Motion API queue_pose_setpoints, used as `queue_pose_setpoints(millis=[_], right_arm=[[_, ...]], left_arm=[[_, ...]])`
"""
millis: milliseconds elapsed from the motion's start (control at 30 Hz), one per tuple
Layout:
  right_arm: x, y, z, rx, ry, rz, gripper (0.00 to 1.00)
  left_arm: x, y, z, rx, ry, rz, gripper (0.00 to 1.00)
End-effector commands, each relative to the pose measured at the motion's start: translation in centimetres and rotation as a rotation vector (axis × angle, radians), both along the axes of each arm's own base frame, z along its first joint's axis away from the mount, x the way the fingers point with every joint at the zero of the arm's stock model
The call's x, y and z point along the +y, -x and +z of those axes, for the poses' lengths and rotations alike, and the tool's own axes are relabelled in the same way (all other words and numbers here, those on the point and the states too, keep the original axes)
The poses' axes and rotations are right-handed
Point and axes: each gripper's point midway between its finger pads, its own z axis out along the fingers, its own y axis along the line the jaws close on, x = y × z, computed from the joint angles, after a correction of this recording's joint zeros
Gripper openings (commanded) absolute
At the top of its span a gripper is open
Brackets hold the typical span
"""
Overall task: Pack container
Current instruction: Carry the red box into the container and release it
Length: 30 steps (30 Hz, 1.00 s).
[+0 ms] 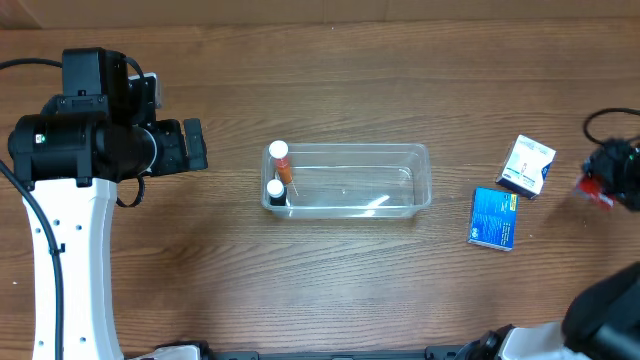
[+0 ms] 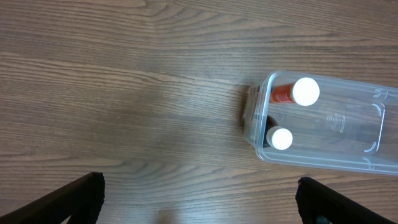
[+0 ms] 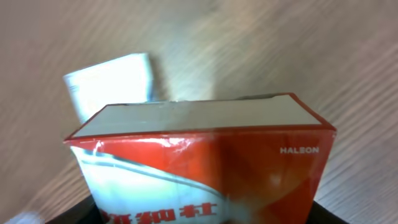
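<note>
The clear, rimmed container point(image 1: 399, 182) holds two white-capped bottles point(image 1: 277, 171) upright.

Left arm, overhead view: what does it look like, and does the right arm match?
The left arm has bulky black joint housings, a white lower link, a small green light, and thin black cables looping beside it. Its fingers are flat and black. The right arm is blurred at the edge: black too, with white near its base.
</note>
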Motion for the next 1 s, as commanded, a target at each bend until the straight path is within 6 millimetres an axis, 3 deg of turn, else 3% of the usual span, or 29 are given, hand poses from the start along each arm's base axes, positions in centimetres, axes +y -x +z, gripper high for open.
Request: queue_pose_setpoints(millis=[0, 167, 333, 467, 800, 967], right_arm=[[7.2, -2.2, 6.1, -0.144, 0.037, 0.195, 0.64], [18.3, -1.5, 8.5, -0.137, 0.034, 0.483, 0.64], [28.2, -0.7, 8.4, -0.153, -0.035, 0.668, 0.63], [35.0, -0.5, 7.8, -0.175, -0.108, 0.72, 0.64], [44.5, -1.0, 1.0, -0.073, -0.183, 0.755, 0.64], [45.9, -2.1, -2.5, -0.026, -0.176, 0.762, 0.64]], left_arm=[[0.2, 0.1, 0.0, -0.004, 0.0, -0.007, 1.0], [0.2, 0.1, 0.0, -0.003, 0.0, -0.007, 1.0], [0.2, 0.1, 0.0, -0.003, 0.0, -0.006, 1.0], [0.2, 0.1, 0.0, -0.001, 0.001, -0.006, 1.0], [0.2, 0.3, -0.1, 0.005, 0.002, -0.006, 1.0], [0.2, 0.4, -0.1, 0.01, 0.001, -0.006, 1.0]])
